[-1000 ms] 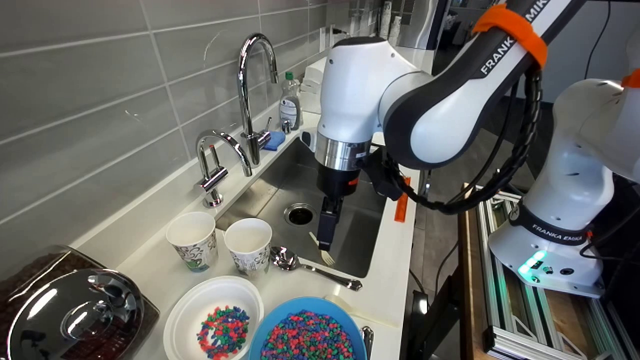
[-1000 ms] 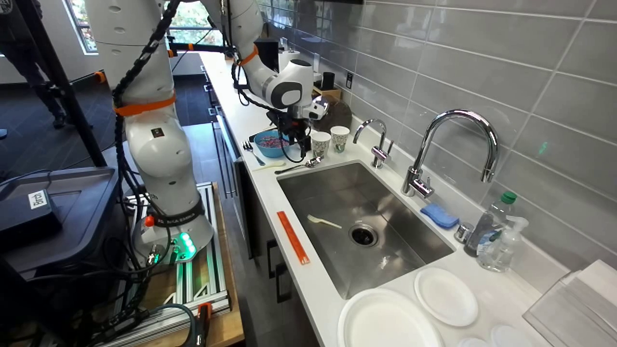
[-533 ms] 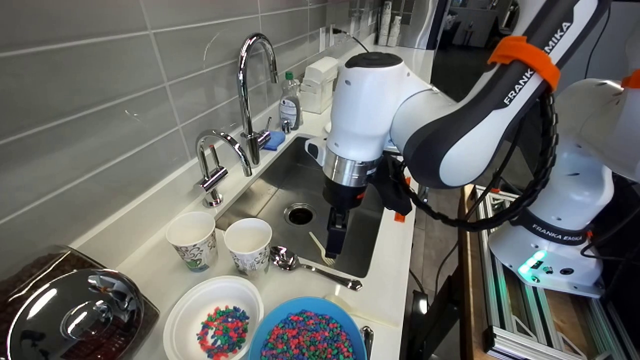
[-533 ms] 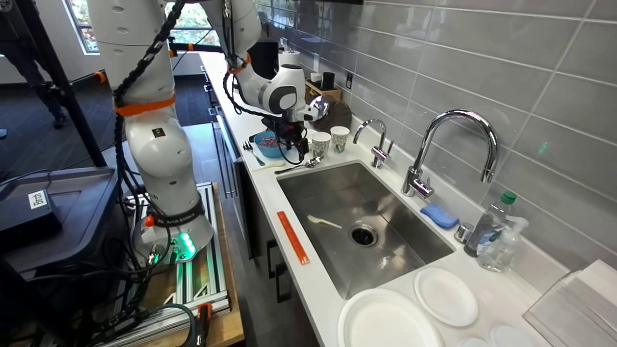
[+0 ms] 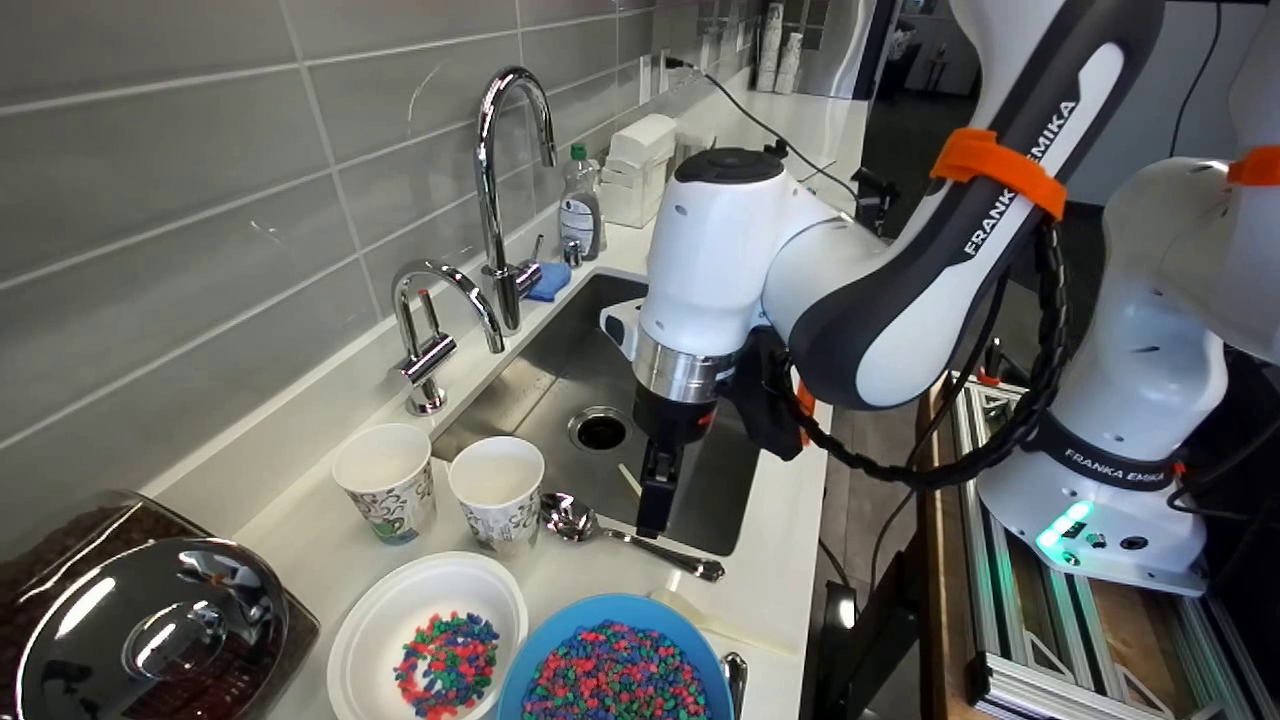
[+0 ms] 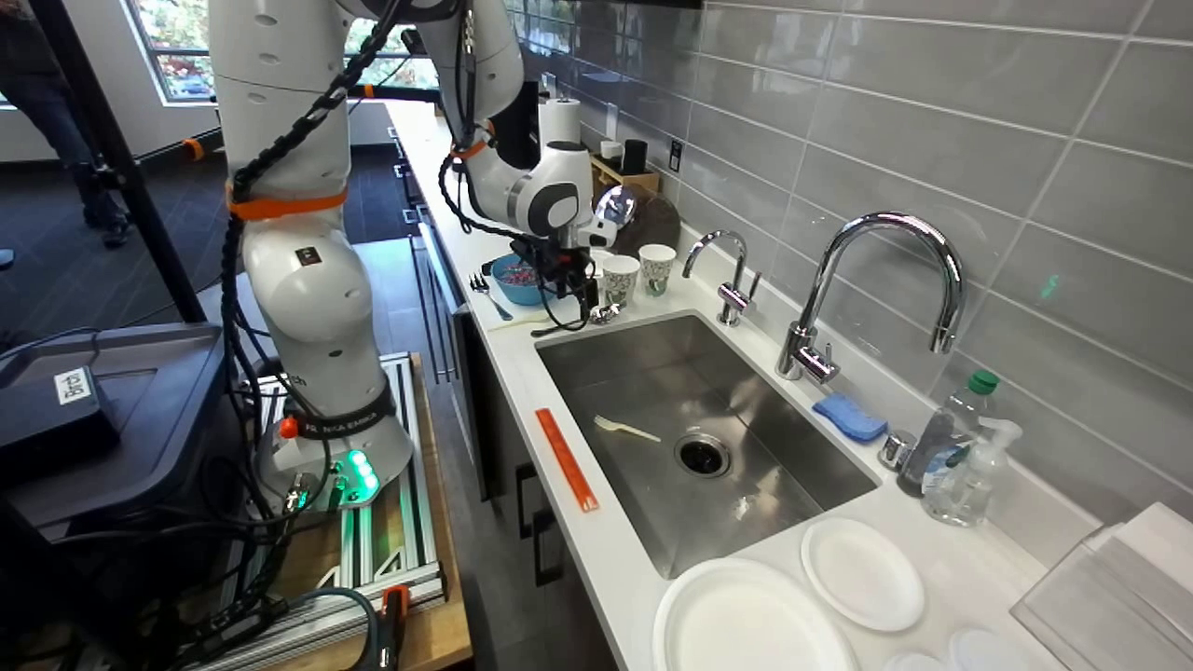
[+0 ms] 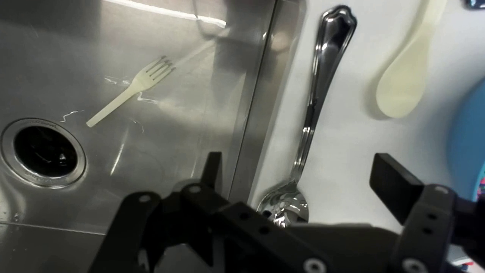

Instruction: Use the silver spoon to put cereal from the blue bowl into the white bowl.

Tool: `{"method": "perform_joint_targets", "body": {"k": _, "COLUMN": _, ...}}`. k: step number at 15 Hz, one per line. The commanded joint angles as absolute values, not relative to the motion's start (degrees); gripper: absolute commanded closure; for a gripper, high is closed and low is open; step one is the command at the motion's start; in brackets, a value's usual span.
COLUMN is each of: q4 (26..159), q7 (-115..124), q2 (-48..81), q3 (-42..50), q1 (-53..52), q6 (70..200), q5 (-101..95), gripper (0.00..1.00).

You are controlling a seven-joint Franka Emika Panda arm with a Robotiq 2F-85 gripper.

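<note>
The claw (image 7: 304, 176) points down at the silver spoon (image 7: 312, 113), which lies unheld on the bench (image 7: 352, 151) along the edge of the sink (image 7: 170, 136). Governing relation: in the wrist view the spoon sits between the two fingertips, its long axis running nearly square to the closing line, with a slight lean. The neck, where handle meets scoop, falls in the gap; the handle extends away from the claw toward the top of that view. The jaws stand wide apart and hold nothing; no contact with spoon or bench is visible (the height gap cannot be read from these angles). One finger shows over the sink side, the other over the bench. Probable step: pickup of the spoon. The move called for, as judged, is a straight descent, with a shift along the handle if a grip farther from the scoop is wanted; check that the sink-side finger clears the rim. Further out, do not confuse the target with the pale spoon (image 7: 403, 83), which lies apart, on the side toward the blue bowl (image 5: 615, 607). That bowl holds most of the cereal (image 5: 615, 675); next to it, the white bowl (image 5: 365, 630) holds a smaller portion.
</note>
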State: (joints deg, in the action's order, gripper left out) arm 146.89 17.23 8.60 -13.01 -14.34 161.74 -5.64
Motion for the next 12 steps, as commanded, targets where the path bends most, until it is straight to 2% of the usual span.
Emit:
{"method": "perform_joint_targets", "body": {"k": 1, "q4": 144.1, "q7": 18.3, "q2": 13.2, "q3": -11.0, "q1": -15.9, "q6": 164.0, "q5": -6.5, "gripper": 0.0}}
{"method": "perform_joint_targets", "body": {"k": 12, "q4": 139.1, "q7": 18.8, "q2": 18.6, "q3": -7.1, "q1": -20.0, "q6": 163.5, "q5": -6.9, "gripper": 0.0}}
